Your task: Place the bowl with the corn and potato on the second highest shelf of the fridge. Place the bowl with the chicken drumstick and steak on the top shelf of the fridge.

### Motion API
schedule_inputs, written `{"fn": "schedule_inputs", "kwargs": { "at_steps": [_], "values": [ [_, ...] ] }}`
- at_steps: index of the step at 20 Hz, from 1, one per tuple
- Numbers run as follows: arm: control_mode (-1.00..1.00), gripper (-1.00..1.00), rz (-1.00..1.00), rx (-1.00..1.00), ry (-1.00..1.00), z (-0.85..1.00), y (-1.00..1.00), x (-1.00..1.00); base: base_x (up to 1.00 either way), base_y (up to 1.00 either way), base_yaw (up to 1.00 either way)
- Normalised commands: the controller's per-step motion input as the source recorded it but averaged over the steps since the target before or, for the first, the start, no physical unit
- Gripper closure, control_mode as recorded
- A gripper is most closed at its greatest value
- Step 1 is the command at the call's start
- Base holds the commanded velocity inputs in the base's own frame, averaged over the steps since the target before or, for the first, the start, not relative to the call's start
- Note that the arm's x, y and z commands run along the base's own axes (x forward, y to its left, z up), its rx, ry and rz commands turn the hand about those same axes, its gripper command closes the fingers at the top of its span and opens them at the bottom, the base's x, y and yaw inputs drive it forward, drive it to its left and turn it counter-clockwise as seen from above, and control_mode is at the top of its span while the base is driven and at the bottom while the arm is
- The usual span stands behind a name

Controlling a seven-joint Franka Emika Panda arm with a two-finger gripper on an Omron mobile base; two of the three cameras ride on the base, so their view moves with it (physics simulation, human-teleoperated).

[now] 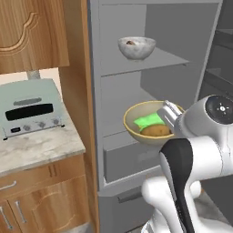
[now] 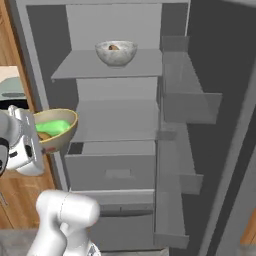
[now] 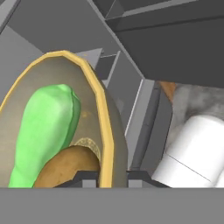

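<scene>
While held out in front of the open fridge (image 2: 30,45), carries the bowl with the corn and potato (image 1: 148,124) in the air, at about the height of the second highest shelf (image 2: 117,122) and not yet over it. Fingers (image 3: 89,178) clamped on the yellow-gold rim, one inside and one outside the wall, with the gripper (image 1: 169,114) at the side nearest the arm. Inside the bowl, the corn (image 1: 148,121) next to the potato (image 1: 156,131), touching it.

Second highest shelf bare across its whole width, with open room above it up to the top shelf (image 2: 80,67). From the right base view, bowl sits left of that shelf's front edge, close by the fridge's left wall edge. Top shelf holds a pale grey marbled bowl (image 2: 116,52) near its middle, something brown in it. Below the shelves, a drawer front (image 2: 112,170). Door racks (image 2: 190,102) on the right, well apart from the bowl. Toaster oven (image 1: 29,111) on the marble desk (image 1: 41,148) to the left. No readable writing anywhere.
</scene>
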Motion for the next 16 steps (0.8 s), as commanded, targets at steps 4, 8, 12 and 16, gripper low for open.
{"fn": "schedule_inputs", "kwargs": {
  "at_steps": [4, 8, 12, 16],
  "values": [
    [1.0, 1.0, 0.0, 0.0, 0.0, 0.0, 0.0, 0.0, 0.58, -0.41, 0.08],
    [1.0, 1.0, 0.0, 0.0, 0.0, 0.0, 0.0, 0.0, 0.75, -0.12, 0.02],
    [-1.0, 1.0, 0.0, 0.0, 0.0, -0.33, -0.32, 0.96, 0.0, 0.0, 0.0],
    [-1.0, 1.0, 0.02, 0.05, 0.0, -0.59, -0.76, 0.89, 0.0, 0.0, 0.0]
  ]
}}
